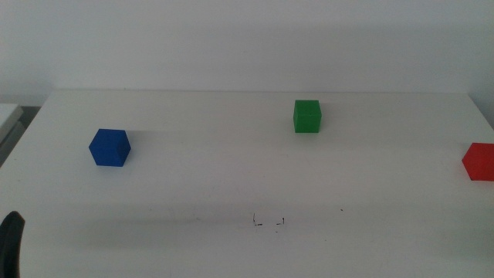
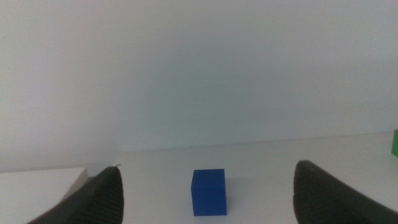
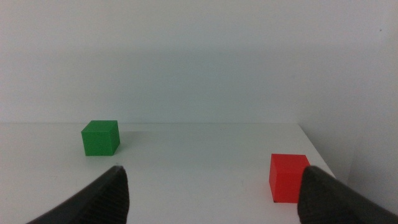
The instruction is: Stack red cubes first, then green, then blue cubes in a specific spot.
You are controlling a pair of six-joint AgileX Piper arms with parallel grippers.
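The red cube (image 1: 479, 161) (image 3: 288, 178) sits at the table's far right edge. Further back, right of centre, rests the green cube (image 1: 307, 116) (image 3: 100, 137); a sliver of it shows in the left wrist view (image 2: 395, 142). The blue cube (image 1: 109, 147) (image 2: 208, 192) lies at the left. Two small black corner marks (image 1: 268, 222) near the front centre outline the spot, which has bare tabletop inside it. My left gripper (image 2: 208, 199) (image 1: 11, 244) waits open at the front left corner, the blue cube ahead of it. My right gripper (image 3: 214, 199) is open, facing the red and green cubes, out of the middle view.
The white table (image 1: 231, 177) ends at a back edge against a pale wall. A lone black speck (image 1: 342, 209) lies right of the marks. A pale object (image 1: 8, 116) sits off the table's left side.
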